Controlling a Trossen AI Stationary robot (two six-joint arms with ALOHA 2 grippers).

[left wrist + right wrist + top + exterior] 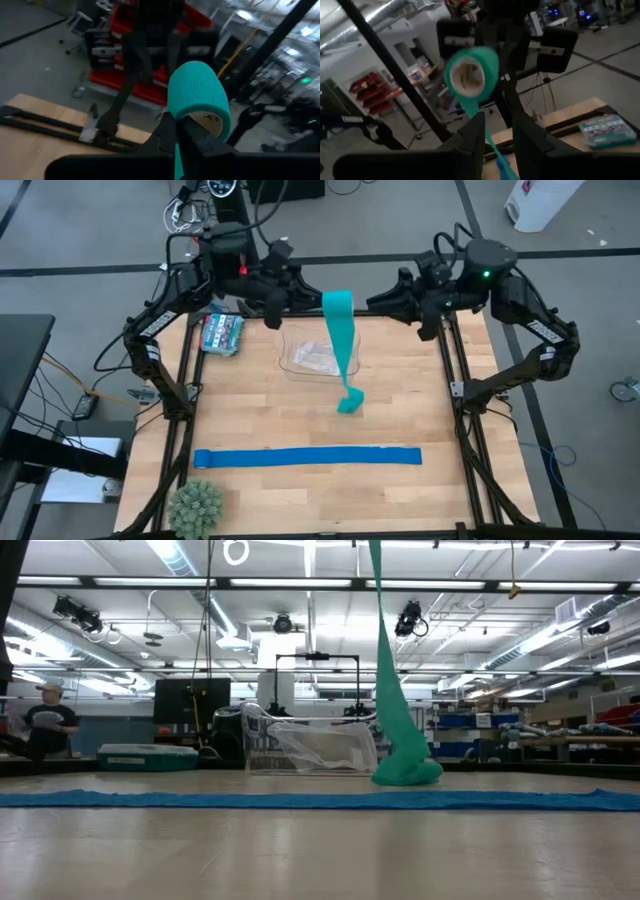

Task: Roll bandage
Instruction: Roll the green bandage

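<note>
We see the left gripper (pixel 176 131) pinching the bandage (pixel 199 96) roll aloft; the right gripper's (pixel 498 131) fingers stand parted.

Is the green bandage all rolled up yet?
Partly. The teal-green stretchy bandage has a small roll held up by the left gripper; its long tail hangs to the wooden table.

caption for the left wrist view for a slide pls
Left gripper shut on the teal bandage roll, held high above the table edge.
</note>
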